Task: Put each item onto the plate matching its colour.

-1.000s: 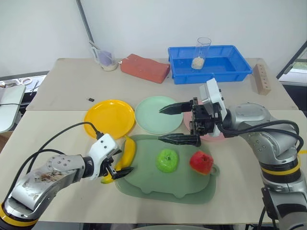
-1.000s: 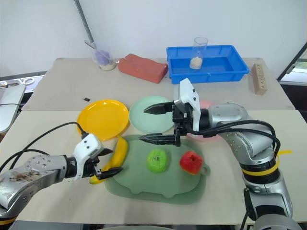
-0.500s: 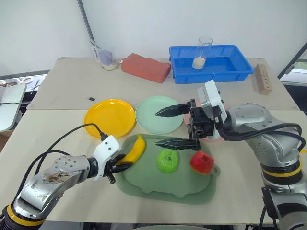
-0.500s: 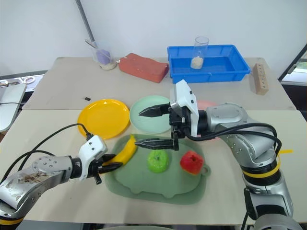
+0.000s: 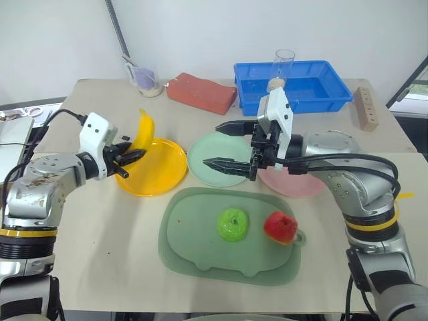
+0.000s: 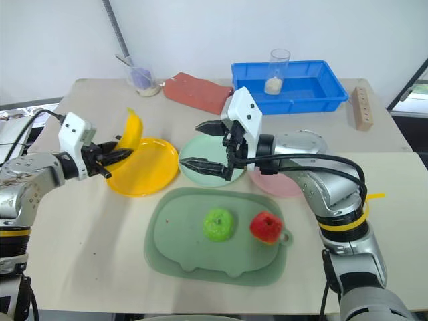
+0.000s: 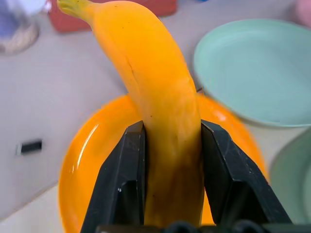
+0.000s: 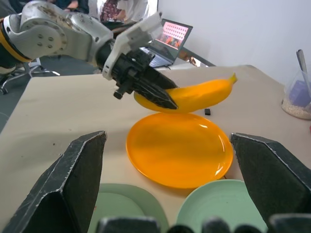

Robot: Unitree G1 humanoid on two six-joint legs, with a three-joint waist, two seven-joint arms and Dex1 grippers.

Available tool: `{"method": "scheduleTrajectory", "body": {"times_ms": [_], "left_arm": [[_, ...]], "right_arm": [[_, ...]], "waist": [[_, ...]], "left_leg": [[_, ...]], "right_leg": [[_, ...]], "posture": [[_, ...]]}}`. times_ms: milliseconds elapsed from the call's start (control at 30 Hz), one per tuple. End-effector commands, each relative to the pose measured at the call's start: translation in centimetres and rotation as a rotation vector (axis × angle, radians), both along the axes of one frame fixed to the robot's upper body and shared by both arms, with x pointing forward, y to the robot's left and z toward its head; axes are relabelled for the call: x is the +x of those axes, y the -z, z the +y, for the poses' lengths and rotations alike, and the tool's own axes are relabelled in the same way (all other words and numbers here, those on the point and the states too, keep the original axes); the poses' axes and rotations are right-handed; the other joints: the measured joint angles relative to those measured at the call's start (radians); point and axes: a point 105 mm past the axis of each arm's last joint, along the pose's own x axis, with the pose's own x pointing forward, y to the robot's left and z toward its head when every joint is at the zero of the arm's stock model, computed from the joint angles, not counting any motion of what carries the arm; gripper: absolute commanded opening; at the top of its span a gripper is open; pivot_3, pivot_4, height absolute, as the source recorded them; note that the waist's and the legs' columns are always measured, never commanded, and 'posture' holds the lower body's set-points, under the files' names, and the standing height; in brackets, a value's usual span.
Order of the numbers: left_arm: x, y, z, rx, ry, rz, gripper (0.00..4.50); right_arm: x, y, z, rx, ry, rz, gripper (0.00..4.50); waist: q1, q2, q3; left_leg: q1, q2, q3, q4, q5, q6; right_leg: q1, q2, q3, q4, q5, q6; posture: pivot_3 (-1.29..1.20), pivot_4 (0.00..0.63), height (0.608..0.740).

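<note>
The banana [image 5: 143, 128] had been lifted off the tray [image 5: 194, 247], where it lay a second earlier at the near left edge, and was now held in the air above the yellow plate [image 5: 160, 175], clear of its surface. The left gripper [image 5: 131, 156], which had stood open beside the fruit, was now clamped on the banana's lower end, one black finger on each side, as the left wrist view confirmed. In judgement, the pick was complete and only lowering and release over the yellow plate remained for this item. The banana was a smooth, curved, orange-yellow toy fruit, lying nearly level in the grip with its stem tip slightly raised. The right gripper [image 5: 226, 144] had moved a little farther over the mint green plate [image 5: 207, 155]; its jaws stood wide apart and held nothing. The green apple [image 5: 233, 223] and the red apple [image 5: 281, 227] remained side by side on the tray, untouched, so two placements were outstanding. The pink plate [image 5: 294, 184] lay partly hidden beneath the right arm, just beside the mint green plate.
</note>
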Motion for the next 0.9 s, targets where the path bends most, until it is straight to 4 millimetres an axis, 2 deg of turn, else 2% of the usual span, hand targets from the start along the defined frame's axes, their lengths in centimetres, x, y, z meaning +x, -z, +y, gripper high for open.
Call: {"method": "scheduleTrajectory", "body": {"times_ms": [33, 100, 167, 200, 333, 500, 600, 667, 733, 900], "left_arm": [[0.2, 0.9, -0.5, 0.0, 0.027, 0.005, 1.08], [0.2, 1.5, -0.4, -0.013, 0.022, 0.021, 1.08], [0.2, 1.7, -0.3, -0.02, 0.024, 0.026, 2.16], [0.2, 1.7, -0.2, -0.019, 0.024, 0.026, 2.48], [0.3, 0.6, 0.3, -0.009, 0.014, -0.002, 4.43], [-0.4, -1.6, 0.9, 0.031, 0.047, -0.055, 4.43], [-1.6, -3.2, -0.4, 0.064, 0.154, -0.094, 4.43], [-3.4, -4.5, -3.3, 0.064, 0.336, -0.123, 4.43], [-5.1, -4.8, -5.8, 0.064, 0.488, -0.14, 4.43], [-9.2, -1.8, -10.8, 0.116, 0.834, -0.111, 4.43]], "right_arm": [[0.0, -1.4, 0.4, -0.004, 0.014, -0.056, 4.5], [0.1, -1.2, 0.1, -0.014, 0.022, -0.056, 4.5], [0.1, -0.9, -0.3, -0.028, 0.029, -0.053, 4.5], [0.1, -0.6, -0.6, -0.038, 0.035, -0.051, 4.5], [0.2, -0.3, -1.3, -0.05, 0.056, -0.044, 4.5], [0.3, -0.2, -2.3, -0.052, 0.083, -0.038, 4.5], [0.1, 0.0, -3.1, -0.061, 0.093, -0.036, 4.5], [-0.5, 0.4, -4.1, -0.083, 0.081, -0.023, 4.5], [-1.4, 0.7, -4.8, -0.095, 0.062, -0.003, 4.5], [-3.7, 1.3, -6.6, -0.155, 0.023, 0.051, 4.5]], "waist": [[0.002, 0.0, 0.0], [0.003, 0.0, 0.0], [0.004, -0.001, 0.0], [0.005, -0.001, 0.0], [0.011, -0.001, 0.0], [0.014, -0.001, 0.0], [0.016, -0.001, 0.0], [0.022, -0.001, 0.0], [0.029, -0.001, 0.0], [0.023, 0.001, -0.001]], "left_leg": [[0.0, 0.0, 0.0, 0.0, 0.0, 0.0], [0.0, 0.0, 0.0, 0.0, 0.0, 0.0], [0.0, 0.0, -0.001, 0.001, 0.0, 0.0], [0.0, 0.0, -0.001, 0.001, 0.0, 0.0], [0.0, 0.0, -0.001, 0.001, 0.0, 0.0], [0.0, 0.0, -0.001, 0.001, 0.0, 0.0], [0.0, 0.001, -0.001, 0.0, 0.0, 0.0], [0.0, 0.001, -0.001, 0.0, 0.0, 0.0], [-0.001, 0.001, 0.0, 0.001, 0.0, 0.0], [-0.001, 0.001, 0.001, 0.001, 0.0, 0.0]], "right_leg": [[0.0, 0.0, 0.0, 0.0, 0.0, 0.0], [0.0, 0.0, -0.001, 0.001, 0.0, 0.0], [0.0, 0.0, -0.001, 0.001, 0.0, 0.0], [0.0, 0.0, -0.001, 0.001, 0.0, 0.0], [0.0, 0.0, -0.001, 0.001, 0.0, 0.0], [0.0, 0.001, -0.001, 0.001, 0.0, 0.0], [0.0, 0.001, -0.001, 0.001, 0.0, 0.0], [0.0, 0.001, -0.001, 0.001, 0.0, 0.0], [0.001, 0.0, -0.002, -0.001, 0.0, 0.0], [0.003, -0.002, -0.003, -0.002, 0.0, 0.0]], "posture": [[0.0, 0.15, 0.74], [0.0, 0.15, 0.74], [0.0, 0.15, 0.74], [0.0, 0.15, 0.74], [0.0, 0.15, 0.74], [0.0, 0.15, 0.74], [0.0, 0.15, 0.74], [0.0, 0.15, 0.74], [0.0, 0.15, 0.74], [0.0, 0.15, 0.74]]}}
